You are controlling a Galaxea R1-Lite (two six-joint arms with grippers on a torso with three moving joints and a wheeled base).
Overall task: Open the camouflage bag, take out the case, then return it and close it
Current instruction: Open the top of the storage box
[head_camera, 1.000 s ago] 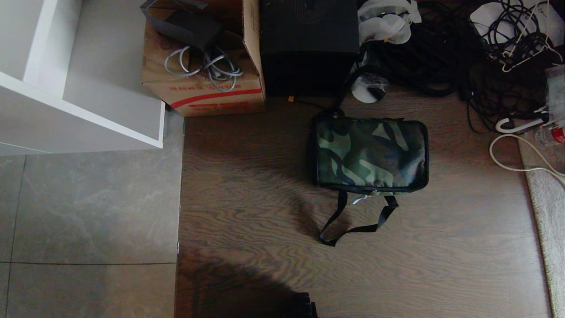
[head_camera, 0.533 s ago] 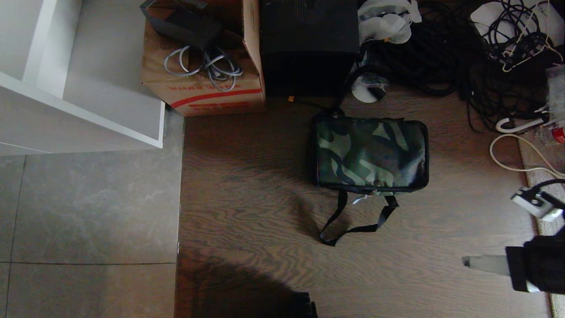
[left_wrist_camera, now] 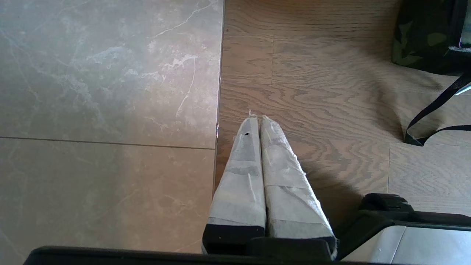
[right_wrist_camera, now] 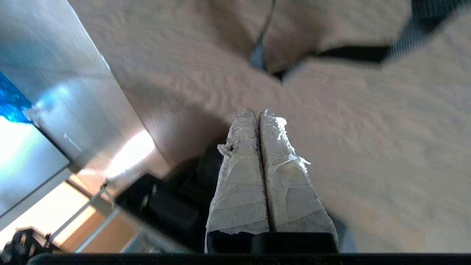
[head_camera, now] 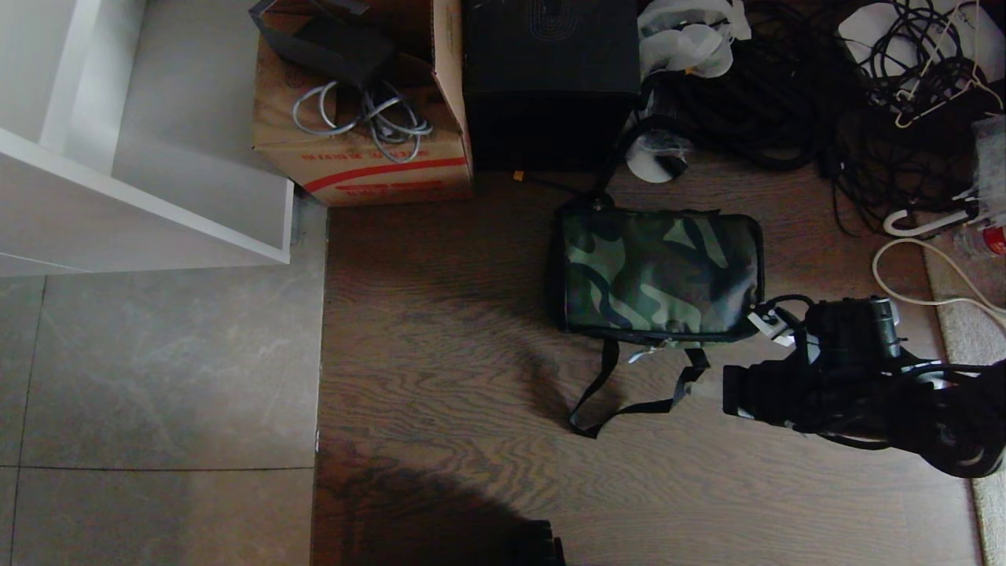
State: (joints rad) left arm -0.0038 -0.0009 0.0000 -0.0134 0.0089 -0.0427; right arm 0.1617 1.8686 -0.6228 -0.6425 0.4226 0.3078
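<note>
**Closed camouflage bag on the wood floor, right gripper at its lower right corner**

Upper left of the head view: a white shelf unit [head_camera: 149,149] above grey floor tiles [head_camera: 157,377]. Next along the top edge, a brown cardboard carton [head_camera: 369,149] draped with grey cables, then a tall plain black box [head_camera: 550,79] directly beside it. Centre-right, on the wooden floor [head_camera: 440,354], the camouflage bag [head_camera: 660,271], lying flat and zipped, its black shoulder strap [head_camera: 629,401] looping toward the bottom of the frame, a pale zipper pull [head_camera: 643,354] at the bag's lower edge. No case showing. Upper right: a heap of black cables [head_camera: 786,102], a white cord [head_camera: 912,275] and a pale rug edge [head_camera: 974,346].

Low right: the right gripper [head_camera: 711,389], fingers [right_wrist_camera: 254,173] pressed together, holding nothing, just right of the strap's end and below the bag's corner, touching neither as far as can be told. In the left wrist view, the left gripper [left_wrist_camera: 256,119] likewise pinched together and empty, above the seam between tile and wood, well apart from the bag.
</note>
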